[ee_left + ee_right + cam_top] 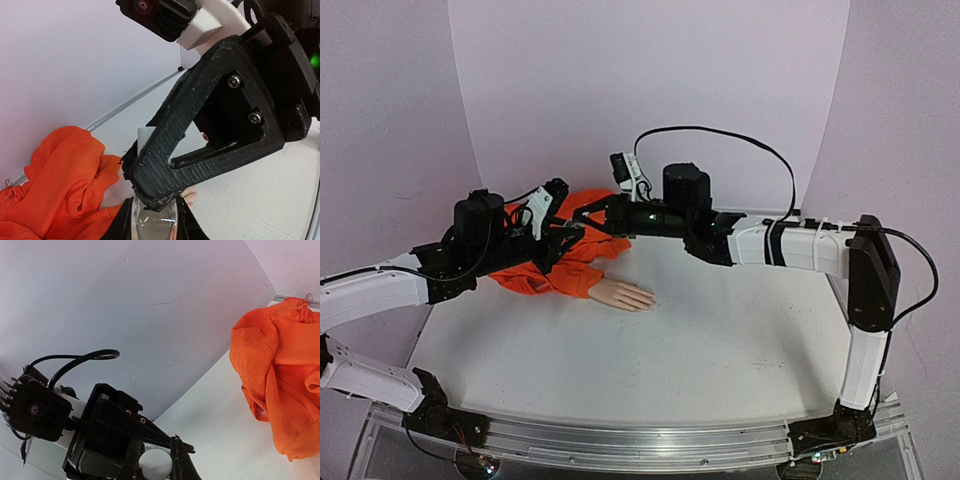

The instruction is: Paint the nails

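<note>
The pale mannequin hand (623,294) lies flat on the table, sticking out of an orange sleeve (552,268). Its nails are too small to make out at the fingertips (648,299). My left gripper (558,238) (154,214) is shut on a small clear bottle (150,229), held above the sleeve. My right gripper (590,214) (155,461) meets it from the right and is shut on the bottle's white cap (157,466) (146,136). In the left wrist view only a few peach fingertips (189,194) show behind the right gripper's black finger (170,165).
The orange sleeve is bunched up toward the back wall (277,380). The curved lilac backdrop (650,80) rises right behind both grippers. The white table (650,370) stretches toward the near edge, in front of the hand.
</note>
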{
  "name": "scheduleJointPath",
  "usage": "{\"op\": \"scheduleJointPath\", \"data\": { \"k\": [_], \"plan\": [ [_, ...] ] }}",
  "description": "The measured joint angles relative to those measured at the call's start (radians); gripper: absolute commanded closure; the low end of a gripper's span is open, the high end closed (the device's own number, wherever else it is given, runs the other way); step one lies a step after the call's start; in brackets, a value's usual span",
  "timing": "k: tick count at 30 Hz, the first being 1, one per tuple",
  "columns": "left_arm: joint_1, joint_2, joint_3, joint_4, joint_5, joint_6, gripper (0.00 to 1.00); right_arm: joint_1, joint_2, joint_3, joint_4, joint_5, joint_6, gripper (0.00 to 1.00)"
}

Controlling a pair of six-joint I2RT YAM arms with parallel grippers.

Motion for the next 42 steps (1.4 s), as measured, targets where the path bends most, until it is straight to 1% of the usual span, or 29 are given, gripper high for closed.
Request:
{"op": "scheduleJointPath", "data": {
  "k": [5, 8, 10, 12, 14, 16, 17, 19, 21, 22, 23, 25, 28, 30, 33, 35, 38, 40, 42],
  "plan": [
    [0.0, -0.001, 0.0, -0.002, 0.007, -0.01, 1.0, 0.0, 0.0, -0.003, 0.004, -0.005, -0.004, 1.0],
    [0.016, -0.003, 0.0, -0.014, 0.09, -0.042, 1.0, -0.003, -0.006, -0.029, 0.033, -0.057, -0.037, 1.0],
    [0.055, -0.002, 0.001, -0.029, 0.245, -0.088, 1.0, -0.01, -0.018, -0.056, 0.053, -0.128, -0.079, 1.0],
    [0.097, 0.011, 0.025, -0.058, 0.468, -0.151, 1.0, -0.018, -0.04, -0.09, 0.079, -0.238, -0.127, 1.0],
    [0.122, 0.055, 0.081, -0.08, 0.691, -0.222, 1.0, -0.029, -0.081, -0.137, 0.131, -0.349, -0.187, 1.0],
    [0.126, 0.127, 0.167, -0.092, 0.924, -0.3, 1.0, -0.035, -0.134, -0.178, 0.166, -0.429, -0.236, 1.0],
    [0.121, 0.158, 0.206, -0.089, 1.014, -0.328, 1.0, -0.036, -0.168, -0.199, 0.187, -0.469, -0.262, 1.0],
    [0.107, 0.188, 0.253, -0.074, 1.126, -0.369, 1.0, -0.03, -0.204, -0.217, 0.219, -0.512, -0.296, 1.0],
    [0.095, 0.189, 0.263, -0.062, 1.184, -0.377, 1.0, -0.016, -0.218, -0.221, 0.24, -0.534, -0.31, 0.99],
    [0.091, 0.188, 0.263, -0.061, 1.204, -0.378, 1.0, -0.008, -0.22, -0.222, 0.249, -0.539, -0.315, 0.92],
    [0.091, 0.188, 0.264, -0.061, 1.218, -0.378, 1.0, -0.003, -0.22, -0.224, 0.255, -0.54, -0.318, 0.83],
    [0.091, 0.188, 0.263, -0.061, 1.213, -0.377, 1.0, -0.002, -0.22, -0.228, 0.263, -0.534, -0.324, 0.64],
    [0.097, 0.179, 0.25, -0.048, 1.151, -0.362, 1.0, -0.007, -0.223, -0.242, 0.262, -0.501, -0.326, 0.4],
    [0.101, 0.159, 0.233, -0.036, 1.077, -0.345, 1.0, -0.012, -0.225, -0.262, 0.251, -0.48, -0.324, 0.3],
    [0.105, 0.101, 0.162, -0.025, 0.898, -0.301, 1.0, -0.025, -0.232, -0.297, 0.235, -0.435, -0.311, 0.23],
    [0.105, 0.061, 0.122, -0.019, 0.757, -0.265, 1.0, -0.034, -0.232, -0.324, 0.207, -0.39, -0.293, 0.22],
    [0.104, 0.003, 0.069, -0.019, 0.547, -0.211, 1.0, -0.039, -0.231, -0.338, 0.149, -0.303, -0.255, 0.22],
    [0.104, -0.022, 0.044, -0.019, 0.442, -0.177, 1.0, -0.041, -0.227, -0.332, 0.132, -0.252, -0.218, 0.23],
    [0.103, -0.036, 0.027, -0.019, 0.366, -0.15, 1.0, -0.039, -0.212, -0.305, 0.118, -0.213, -0.187, 0.27]
  ]
}}
